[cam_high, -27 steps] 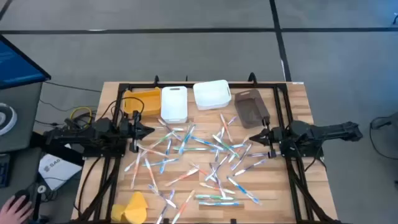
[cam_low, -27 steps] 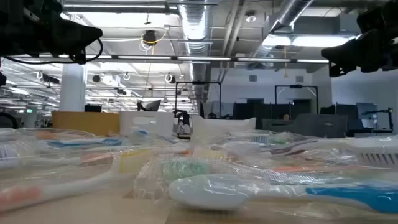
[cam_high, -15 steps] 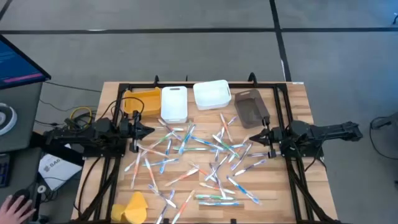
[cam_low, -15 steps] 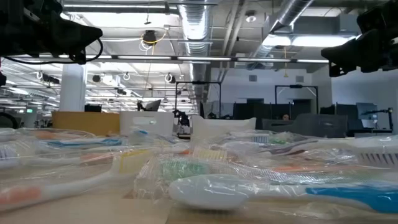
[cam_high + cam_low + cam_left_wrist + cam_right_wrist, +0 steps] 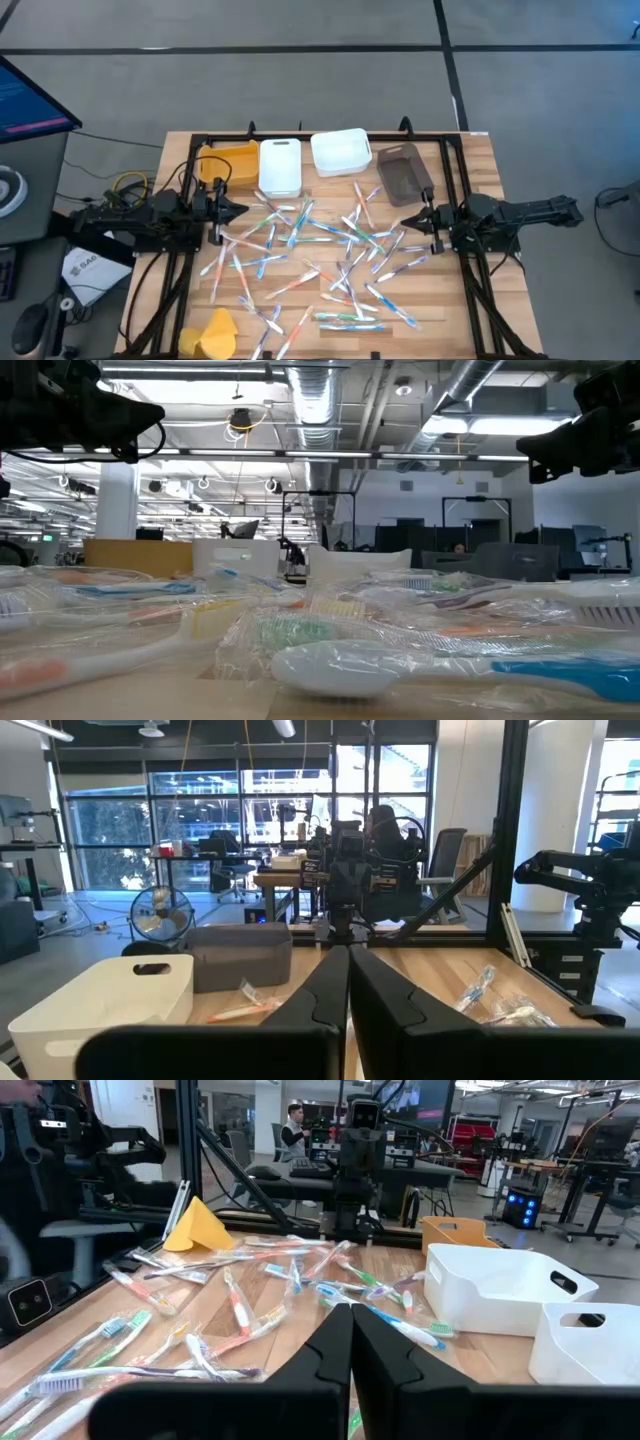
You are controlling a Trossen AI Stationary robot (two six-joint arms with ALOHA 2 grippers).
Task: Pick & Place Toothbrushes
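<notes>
Wooden counter (image 5: 480, 160): toothbrushes (image 5: 310, 262) scattered mid-surface between both end effectors. Left end effector (image 5: 243, 210) and right end effector (image 5: 408, 222) clenched, empty, at opposite edges of the pile.

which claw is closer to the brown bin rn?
Right. The right claw hangs shut just beside the brown bin, at that side of the table. The left claw, also shut, sits across the table, near the orange bin.
</notes>
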